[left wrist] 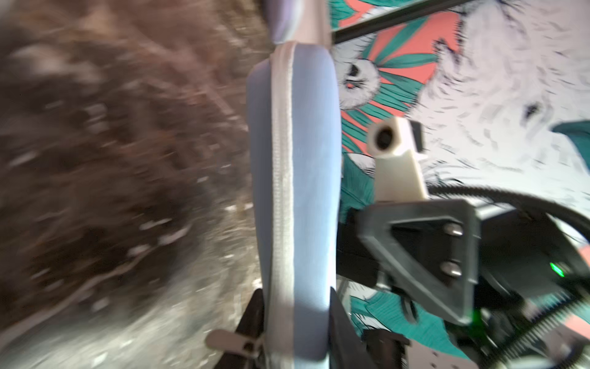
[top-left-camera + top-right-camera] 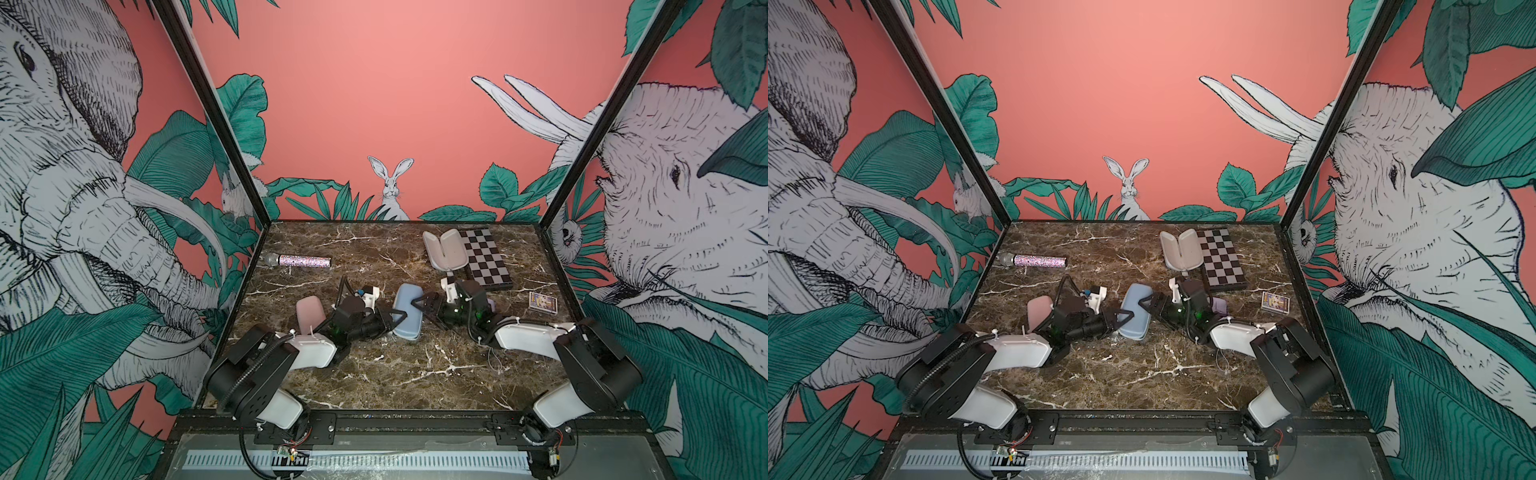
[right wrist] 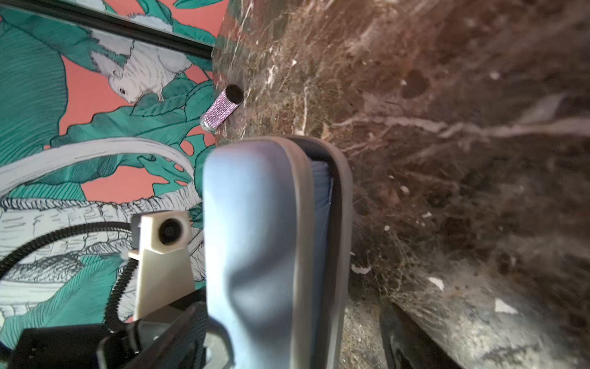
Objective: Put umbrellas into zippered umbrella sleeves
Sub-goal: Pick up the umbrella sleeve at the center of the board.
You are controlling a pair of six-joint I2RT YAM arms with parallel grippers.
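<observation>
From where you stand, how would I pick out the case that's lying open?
Find the painted rabbit on the back wall, then look down to the marble table just right of it. Beside the checkered board lies the open case, the only one spread wide, showing its pale inside.

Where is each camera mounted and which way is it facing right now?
Top views: high at the near edge, facing down and away over the table; left gripper and right gripper flank the blue sleeve.
Left wrist: behind the left gripper, looking along the sleeve's zip to the right wrist camera; its fingers straddle the sleeve.
Right wrist: behind the right gripper, facing oppositely, past the left wrist camera to the mic; both fingers show.
Shared: both wrist views hold the sleeve.
</observation>
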